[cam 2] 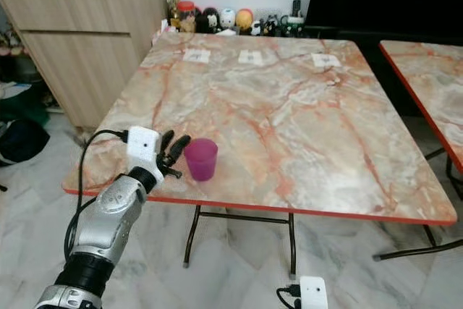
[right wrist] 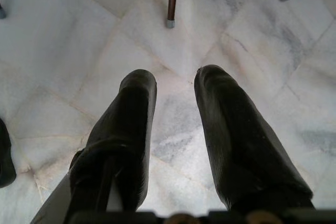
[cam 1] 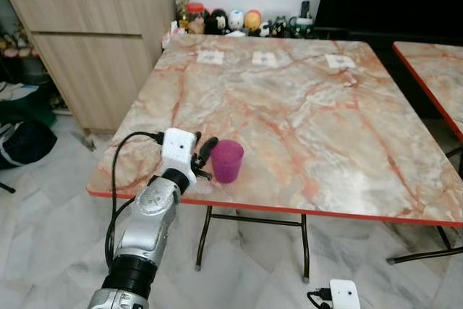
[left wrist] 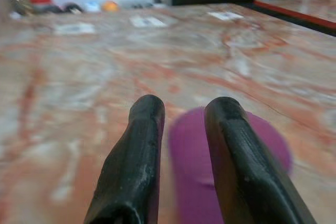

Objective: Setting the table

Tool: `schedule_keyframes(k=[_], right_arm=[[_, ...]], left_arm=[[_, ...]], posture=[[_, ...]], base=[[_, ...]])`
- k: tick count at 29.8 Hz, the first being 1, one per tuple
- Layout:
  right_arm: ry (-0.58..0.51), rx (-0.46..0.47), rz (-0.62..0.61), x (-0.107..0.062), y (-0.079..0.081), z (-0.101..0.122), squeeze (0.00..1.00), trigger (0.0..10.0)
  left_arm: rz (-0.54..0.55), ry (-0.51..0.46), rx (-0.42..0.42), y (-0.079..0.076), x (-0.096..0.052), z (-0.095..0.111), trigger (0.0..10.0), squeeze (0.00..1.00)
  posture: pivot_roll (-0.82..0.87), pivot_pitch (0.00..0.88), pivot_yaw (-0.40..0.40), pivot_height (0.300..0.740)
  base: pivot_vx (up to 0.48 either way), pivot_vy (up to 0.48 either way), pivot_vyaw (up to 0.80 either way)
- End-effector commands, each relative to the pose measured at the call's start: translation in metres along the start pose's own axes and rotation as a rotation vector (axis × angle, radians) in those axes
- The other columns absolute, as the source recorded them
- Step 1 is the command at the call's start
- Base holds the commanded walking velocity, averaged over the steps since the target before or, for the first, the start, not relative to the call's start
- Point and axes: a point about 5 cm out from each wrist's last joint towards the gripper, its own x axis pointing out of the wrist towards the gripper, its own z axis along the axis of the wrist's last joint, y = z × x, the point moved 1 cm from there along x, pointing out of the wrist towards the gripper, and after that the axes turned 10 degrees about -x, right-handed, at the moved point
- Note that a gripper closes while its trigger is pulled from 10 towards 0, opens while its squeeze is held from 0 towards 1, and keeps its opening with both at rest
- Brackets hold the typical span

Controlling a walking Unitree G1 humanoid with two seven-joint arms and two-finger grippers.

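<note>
- A small purple plastic cup (cam 1: 227,161) stands upright on the square table with a pink-and-grey marbled top and red edge (cam 1: 304,106). It sits near the table's front edge, toward the front left corner.
- The left gripper (cam 1: 206,158) is over that same corner, just to the left of the cup. Its two black fingers (left wrist: 134,161) point past the cup and are parted by a narrow gap.
- In the left wrist view the blurred cup shows through that gap and past the fingertips, so the fingers hold nothing. I cannot tell whether the tips touch the cup's wall.
- The silver left arm (cam 1: 148,226) rises from below the table's front edge, with a black cable (cam 1: 119,161) looping beside it and a white camera block (cam 1: 178,148) on the wrist.
- Three white paper slips (cam 1: 267,57) lie in a row along the table's far edge.
- Beyond that far edge, small colourful figurines (cam 1: 239,21) line the wall. To the table's far left stands a light wooden cabinet (cam 1: 94,41).
- The right gripper (right wrist: 176,103) hangs below the table's front edge, over the pale marble floor tiles (right wrist: 63,40). Its fingers are slightly apart and empty.
- A second marbled table (cam 1: 434,77) stands to the right of the first.
</note>
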Motion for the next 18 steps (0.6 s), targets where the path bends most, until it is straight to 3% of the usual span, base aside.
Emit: schedule_keyframes(k=[1, 5, 6, 7, 8, 11, 12, 17, 18], right_arm=[[-0.012, -0.006, 0.001, 0.000, 0.001, 0.002, 0.00, 10.0], [-0.011, -0.009, 0.001, 0.000, 0.002, 0.002, 0.00, 10.0], [-0.014, -0.005, -0.002, 0.000, 0.002, 0.003, 0.00, 10.0], [-0.014, -0.005, -0.002, 0.000, 0.002, 0.003, 0.00, 10.0], [-0.018, -0.002, -0.004, 0.000, 0.001, 0.004, 0.00, 10.0], [-0.029, 0.007, -0.009, 0.001, 0.001, 0.006, 0.00, 10.0], [-0.030, 0.007, -0.009, 0.001, 0.001, 0.006, 0.00, 10.0], [-0.035, 0.010, -0.011, 0.001, 0.002, 0.008, 0.00, 10.0], [-0.035, 0.010, -0.011, 0.001, 0.003, 0.008, 0.00, 10.0]], left_arm=[[-0.006, 0.036, -0.006, -0.005, 0.005, 0.002, 10.0, 0.00], [0.039, 0.035, -0.027, -0.006, 0.014, 0.015, 10.0, 0.00], [0.065, 0.010, -0.029, -0.003, 0.017, 0.025, 10.0, 0.37], [0.065, 0.010, -0.029, -0.003, 0.017, 0.025, 10.0, 0.37], [0.084, 0.003, -0.025, 0.001, 0.018, 0.029, 10.0, 1.00], [0.138, 0.033, -0.029, 0.011, 0.019, 0.035, 10.0, 1.00], [0.155, 0.051, -0.066, 0.014, 0.018, 0.037, 10.0, 1.00], [0.051, 0.111, -0.086, 0.005, 0.015, 0.046, 10.0, 1.00], [0.001, 0.144, -0.066, 0.000, 0.013, 0.047, 10.0, 0.00]], posture=[[0.09, 0.012, -0.035, 0.740], [0.09, 0.007, -0.034, 0.740], [0.09, 0.007, -0.034, 0.740], [0.09, 0.007, -0.034, 0.740], [0.09, 0.007, -0.033, 0.740], [0.09, 0.001, -0.028, 0.740], [0.09, 0.000, -0.027, 0.740], [0.09, 0.000, -0.027, 0.740], [0.10, 0.000, -0.027, 0.740]], base=[[0.000, 0.000, 0.00], [0.000, 0.000, 0.00], [0.000, 0.000, 0.00], [0.000, 0.000, 0.00], [0.000, 0.000, 0.00], [0.000, 0.000, 0.00], [0.000, 0.000, 0.00], [0.000, 0.000, 0.00], [0.000, 0.000, 0.00]])
